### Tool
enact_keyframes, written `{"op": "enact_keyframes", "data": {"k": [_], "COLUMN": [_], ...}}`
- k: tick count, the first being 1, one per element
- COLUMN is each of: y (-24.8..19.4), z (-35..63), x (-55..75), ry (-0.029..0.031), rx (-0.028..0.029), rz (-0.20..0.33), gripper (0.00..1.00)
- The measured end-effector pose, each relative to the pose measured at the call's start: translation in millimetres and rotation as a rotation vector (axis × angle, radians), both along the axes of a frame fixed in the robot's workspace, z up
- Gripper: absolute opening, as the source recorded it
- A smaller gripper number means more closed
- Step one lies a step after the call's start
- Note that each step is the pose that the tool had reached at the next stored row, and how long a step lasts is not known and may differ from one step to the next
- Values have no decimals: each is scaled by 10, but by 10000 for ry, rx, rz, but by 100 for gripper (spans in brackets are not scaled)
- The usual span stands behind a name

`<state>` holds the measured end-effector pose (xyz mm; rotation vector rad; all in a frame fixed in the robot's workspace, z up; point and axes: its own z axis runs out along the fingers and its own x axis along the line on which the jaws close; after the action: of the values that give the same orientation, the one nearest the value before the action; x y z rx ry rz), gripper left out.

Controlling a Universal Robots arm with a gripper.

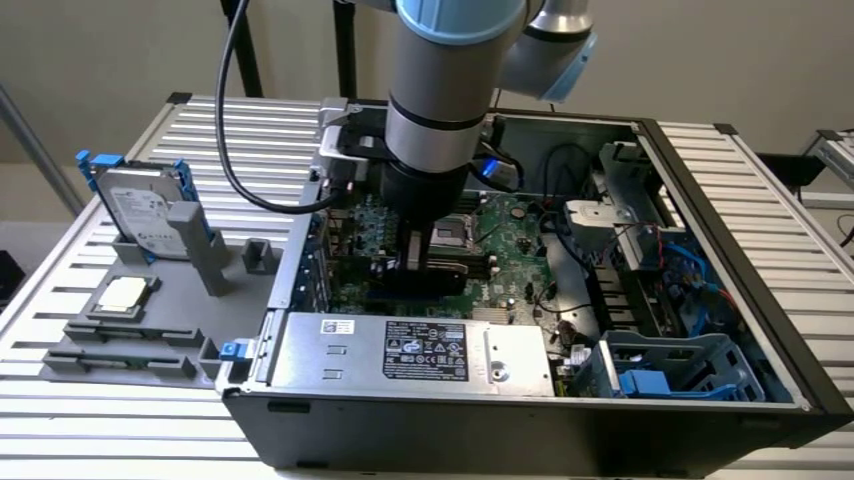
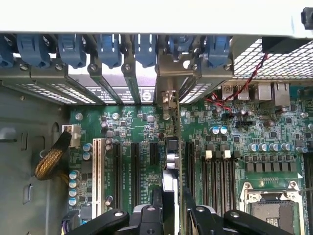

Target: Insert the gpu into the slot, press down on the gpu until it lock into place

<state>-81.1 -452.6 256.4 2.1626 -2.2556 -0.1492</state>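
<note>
**Seat the gpu plumb and square**

The gripper (image 1: 420, 262) reaches down into the open computer case (image 1: 534, 430) on the slatted counter (image 1: 80, 440); its jaws pinch the gpu (image 2: 171, 161) by its two faces, the card standing on edge over the green motherboard (image 2: 132, 122); in the exterior view the black shroud hangs just below the jaws, low to the board. The card runs parallel to the black expansion slots (image 2: 134, 166) beside it; its metal bracket (image 2: 167, 98) is near the case's rear wall, under the blue latches (image 2: 107, 49); the slot it is meant for I judge to lie under its lower edge, and whether the contacts have entered cannot be told.

To do the step well: hold the card plumb and in line with its neighbours; let the bracket's tongue find its gap at the rear wall rather than ride on the metal; push straight down with even weight along the length, not at one end; a tilt would likely jam one corner; ease off if it binds.
</note>
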Motion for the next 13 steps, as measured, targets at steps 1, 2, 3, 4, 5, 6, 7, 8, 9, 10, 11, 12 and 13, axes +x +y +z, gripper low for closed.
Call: {"op": "enact_keyframes", "data": {"k": [1,2,3,4,5,6,7,8,9,10,11,12,13], "y": [0,0,-1,-1,-1,-1,-1,-1,-1,-1,-1,-1,-1], "z": [1,1,1,0,-3,-8,-13,-18,-22,-27,-32,-36,-42], "x": [-3,-5,-6,-7,-7,-7,-7,-8,-8,-8,-8,-8,-8], "ry": [0,2,3,4,4,3,3,3,4,4,6,9,8], "rx": [-2,-6,-10,-13,-15,-12,-14,-14,-16,-16,-15,-15,-13], "rz": [-1,-1,0,-2,-1,-1,-1,-1,-1,-1,-1,-2,-2], "gripper": [26,26,26,26,26,26,26,26,26,26,26,26,26]}}
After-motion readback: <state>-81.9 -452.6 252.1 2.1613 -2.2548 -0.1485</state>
